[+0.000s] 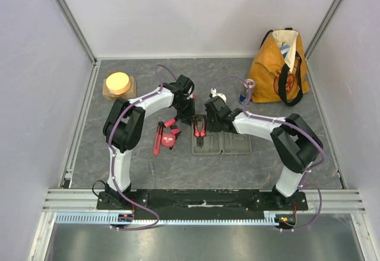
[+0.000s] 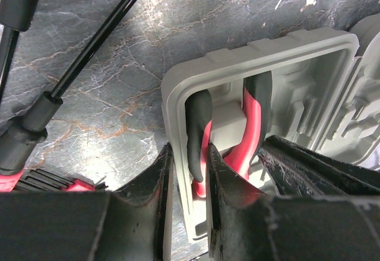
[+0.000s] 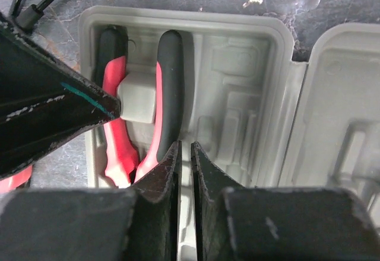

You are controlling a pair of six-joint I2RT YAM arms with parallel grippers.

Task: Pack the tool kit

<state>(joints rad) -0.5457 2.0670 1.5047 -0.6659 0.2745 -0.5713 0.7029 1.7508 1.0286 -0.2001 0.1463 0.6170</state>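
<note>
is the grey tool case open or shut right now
Open. The tool case lies flat on the table with both halves spread, moulded recesses facing up, and the pliers already sit in the left half.

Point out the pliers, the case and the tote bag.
pliers (image 3: pixel 168 89): right wrist view, on the right black handle.
case (image 1: pixel 236 144): top external view, on the bare right half.
tote bag (image 1: pixel 268 65): top external view, on its orange front.

the desk (image 1: pixel 142 178) had a dark grey, marble-veined top. plain white walls (image 1: pixel 196 12) enclosed it at the back and both sides, joined by aluminium corner posts (image 1: pixel 71 18). a slotted aluminium rail (image 1: pixel 202 200) ran along the near edge. light fell evenly.
</note>
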